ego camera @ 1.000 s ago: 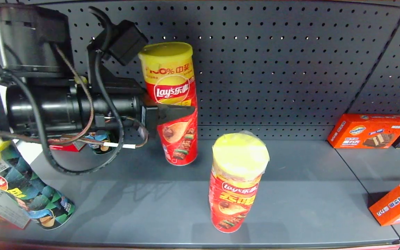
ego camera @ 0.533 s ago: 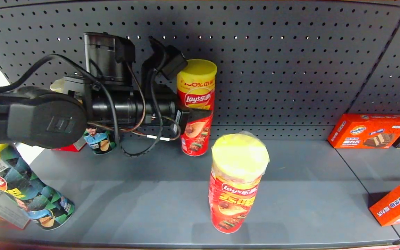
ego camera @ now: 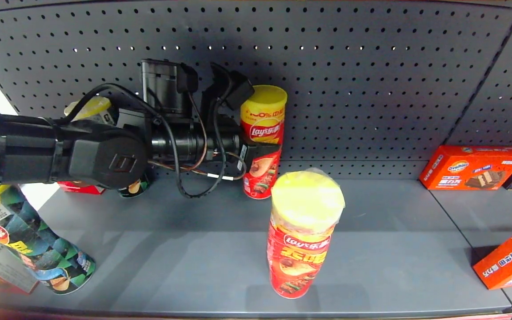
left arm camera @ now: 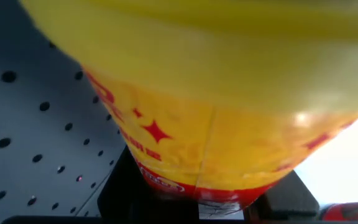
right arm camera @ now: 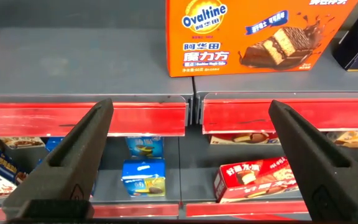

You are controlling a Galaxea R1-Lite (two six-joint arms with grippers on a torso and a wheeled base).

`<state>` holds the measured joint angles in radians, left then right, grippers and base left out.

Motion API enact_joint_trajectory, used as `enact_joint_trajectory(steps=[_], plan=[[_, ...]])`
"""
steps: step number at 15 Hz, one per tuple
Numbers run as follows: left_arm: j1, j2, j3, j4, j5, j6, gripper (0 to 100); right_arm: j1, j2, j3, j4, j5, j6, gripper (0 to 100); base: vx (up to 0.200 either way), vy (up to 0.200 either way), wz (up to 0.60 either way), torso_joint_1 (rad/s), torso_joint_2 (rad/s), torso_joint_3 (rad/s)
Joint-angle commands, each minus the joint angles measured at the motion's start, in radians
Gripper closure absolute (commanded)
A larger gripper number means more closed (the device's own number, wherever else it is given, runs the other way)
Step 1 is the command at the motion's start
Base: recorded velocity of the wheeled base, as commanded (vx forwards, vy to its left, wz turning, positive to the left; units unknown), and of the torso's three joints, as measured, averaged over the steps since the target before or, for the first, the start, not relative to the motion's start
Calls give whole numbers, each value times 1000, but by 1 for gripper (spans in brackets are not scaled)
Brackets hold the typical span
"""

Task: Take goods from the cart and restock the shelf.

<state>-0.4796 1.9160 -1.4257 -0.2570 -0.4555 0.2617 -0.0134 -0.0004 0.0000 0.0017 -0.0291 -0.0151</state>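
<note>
Far left: a green-patterned can [ego camera: 54,262] stood upright at the front edge of the shelf [ego camera: 394,249], well apart from the other cans.
Left gripper: the left gripper [ego camera: 262,150] reached in level from the left, its jaws clamped across the middle of the held chip can.
Held chip can: the held chip can [ego camera: 262,142], red with a yellow lid, was being lowered upright at the back of the shelf, close against the pegboard [ego camera: 371,89]; I could not tell whether its base touched the board. From the left wrist its yellow band [left arm camera: 216,124] showed close up.
Front chip can: a matching front chip can [ego camera: 302,235] stood upright nearer the front edge, just right of the held one and apart from it.
Right side: an orange box [ego camera: 471,166] lay at the back, another orange box [ego camera: 509,260] near the front.
Right gripper: the right gripper [right arm camera: 191,162] had its jaws spread wide with nothing between them, facing a red price rail [right arm camera: 142,118].
</note>
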Motion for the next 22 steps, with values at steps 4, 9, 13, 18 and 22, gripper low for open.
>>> enact_joint_trajectory(steps=[4,9,13,18,22], plan=[[-31,38,4,-47,1,-35,100,0,0,0,0,0,0,0,0,0,0,0,0,0],[-34,37,31,-47,1,-35,100,0,0,0,0,0,0,0,0,0,0,0,0,0],[-34,34,99,-96,1,-36,100,0,0,0,0,0,0,0,0,0,0,0,0,0],[-31,31,185,-196,5,-36,100,0,0,0,0,0,0,0,0,0,0,0,0,0],[-33,25,203,-252,17,-36,0,0,0,0,0,0,0,0,0,0,0,0,0,0]])
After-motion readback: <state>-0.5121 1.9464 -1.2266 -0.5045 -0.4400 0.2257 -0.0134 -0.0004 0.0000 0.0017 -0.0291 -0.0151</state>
